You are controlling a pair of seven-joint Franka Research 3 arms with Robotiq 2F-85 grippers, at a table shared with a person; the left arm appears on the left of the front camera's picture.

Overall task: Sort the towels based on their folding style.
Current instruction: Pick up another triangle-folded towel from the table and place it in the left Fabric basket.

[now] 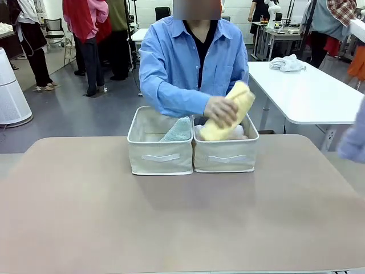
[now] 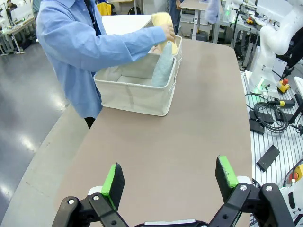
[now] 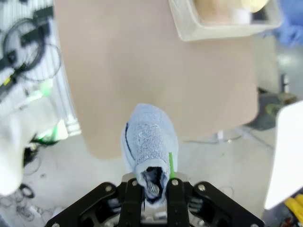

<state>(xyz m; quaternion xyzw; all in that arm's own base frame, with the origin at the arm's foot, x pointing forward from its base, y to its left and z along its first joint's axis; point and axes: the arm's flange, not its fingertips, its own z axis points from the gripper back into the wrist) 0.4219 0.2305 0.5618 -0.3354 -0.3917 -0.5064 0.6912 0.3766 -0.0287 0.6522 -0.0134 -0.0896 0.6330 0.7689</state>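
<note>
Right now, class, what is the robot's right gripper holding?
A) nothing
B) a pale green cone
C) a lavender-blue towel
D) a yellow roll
C: the right gripper is shut on the lavender-blue towel in its wrist view; the yellow roll is in the person's hand.

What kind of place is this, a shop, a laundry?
Most likely a robotics lab, not a laundry. A white robot arm stands beside the table, loose cables lie at its base, and plain white worktables with people standing about share an open grey floor.
</note>
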